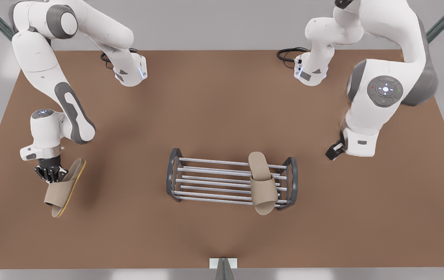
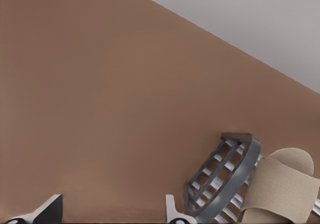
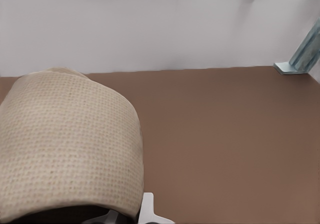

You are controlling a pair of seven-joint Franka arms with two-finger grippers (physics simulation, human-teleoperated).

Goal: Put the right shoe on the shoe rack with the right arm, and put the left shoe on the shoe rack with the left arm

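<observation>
Front view: right tool (image 1: 52, 174) holding right shoe (image 1: 64, 186) near table edge, left tool (image 1: 334, 149) wide open.

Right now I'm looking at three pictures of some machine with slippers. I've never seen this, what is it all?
These are two white robot arms at a brown table, drawn by a simulator. The big picture looks down from a camera off the arms; the other two come from cameras on each arm's wrist. On the front view's left, the right claw grips a beige slipper, tilted on edge; its wrist view shows the strap close up. A second slipper lies across the bars of the low shoe rack. The left claw, open, waits at the front view's right.
</observation>
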